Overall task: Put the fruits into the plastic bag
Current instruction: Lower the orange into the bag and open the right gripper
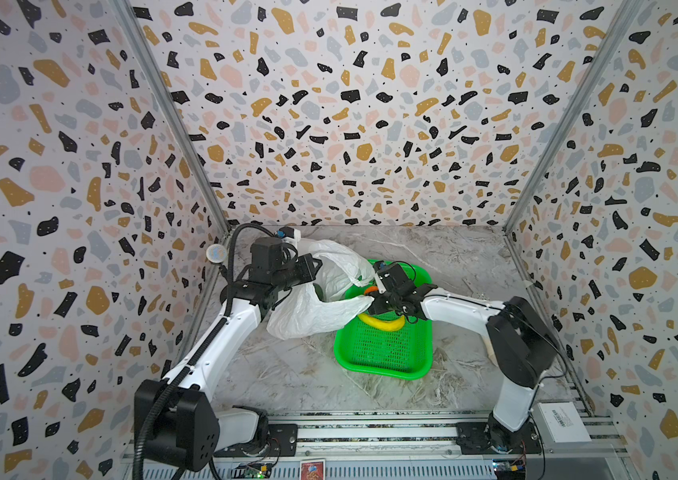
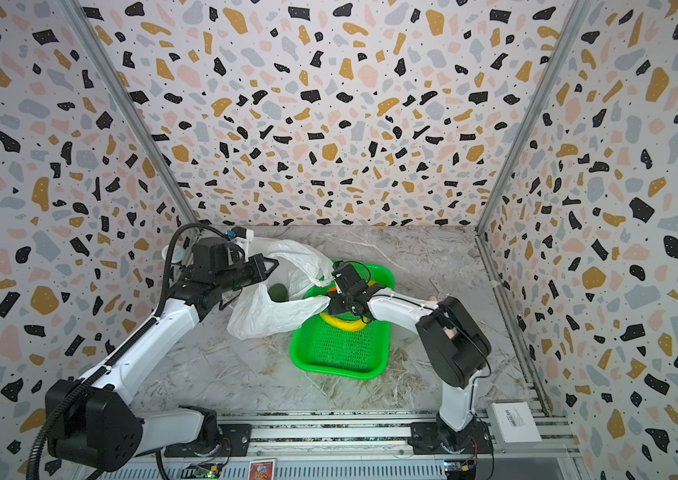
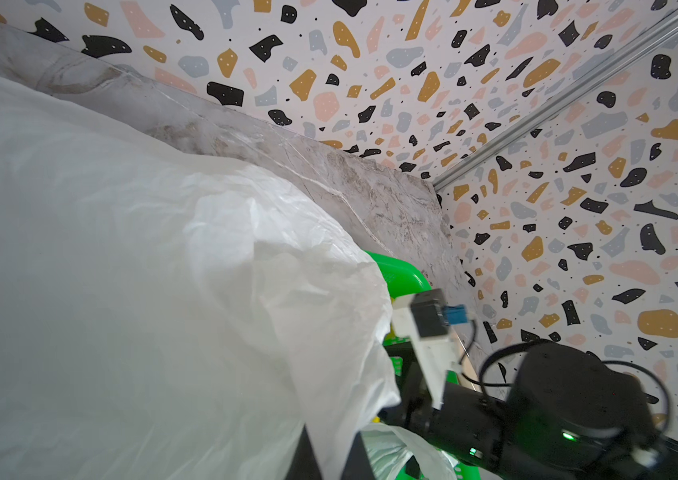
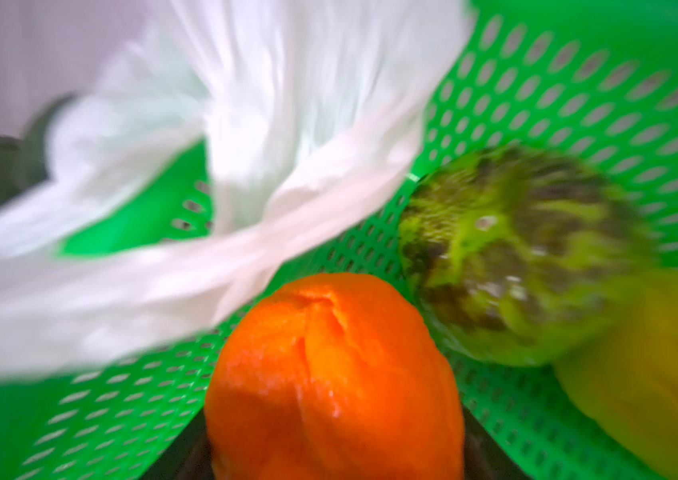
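At centre frame, right gripper (image 1: 371,293) clamps round orange toy fruit (image 4: 335,374); crinkly white plastic bag (image 1: 308,316) mouth gapes just frame-left.

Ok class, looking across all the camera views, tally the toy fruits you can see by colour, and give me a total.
Orange round toy fruit: 1
Yellow curved banana: 1
Other yellow toy fruit: 1
Bumpy light green fruit: 1
Dark green avocado, inside the crinkly white plastic bag: 1
Total: 5 clearly in view; more may be hidden.
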Controlling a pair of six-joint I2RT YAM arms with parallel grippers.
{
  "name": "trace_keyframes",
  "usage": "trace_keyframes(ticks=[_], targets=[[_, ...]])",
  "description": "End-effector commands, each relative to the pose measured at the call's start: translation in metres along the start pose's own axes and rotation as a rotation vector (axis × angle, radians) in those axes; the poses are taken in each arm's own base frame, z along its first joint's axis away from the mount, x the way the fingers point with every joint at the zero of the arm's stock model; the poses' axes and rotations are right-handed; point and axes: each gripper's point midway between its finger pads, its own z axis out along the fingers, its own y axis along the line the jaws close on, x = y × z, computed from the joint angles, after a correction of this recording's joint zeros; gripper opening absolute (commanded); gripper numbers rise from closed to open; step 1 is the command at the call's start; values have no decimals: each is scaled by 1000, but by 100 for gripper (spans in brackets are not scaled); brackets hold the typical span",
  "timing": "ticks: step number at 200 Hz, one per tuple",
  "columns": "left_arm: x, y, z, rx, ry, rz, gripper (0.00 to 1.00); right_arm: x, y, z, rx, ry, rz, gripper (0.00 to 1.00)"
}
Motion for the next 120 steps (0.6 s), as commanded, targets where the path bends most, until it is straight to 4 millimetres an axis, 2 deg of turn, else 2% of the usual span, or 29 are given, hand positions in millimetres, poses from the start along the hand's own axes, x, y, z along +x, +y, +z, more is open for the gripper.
trace_keyframes(ticks=[1,14,26,49,66,90,109,110,115,120], targets=[[2,-1,3,17,8,9,0,-76,2,-72,8,-340,34,53],[3,-1,4,18,8,6,0,-91,8,-99,-29,-432,37,53],[2,-1,4,20,8,2,0,-99,19,-114,-88,-475,19,53],[1,-2,3,19,-3,2,0,-105,55,-122,-271,-470,-57,55],[0,-2,2,18,-6,1,0,-95,88,-113,-426,-394,-115,56],[-7,-5,-3,10,-32,12,0,-70,135,-92,-591,-251,-204,57],[-14,-6,-10,-8,-67,27,0,-58,164,-73,-654,-170,-259,58],[-15,-6,-10,-10,-70,29,0,-53,164,-67,-652,-153,-259,58],[-16,-6,-12,-18,-77,33,0,-58,171,-67,-664,-157,-269,59],[-17,-4,-13,-30,-83,32,0,-54,175,-57,-673,-132,-269,59]])
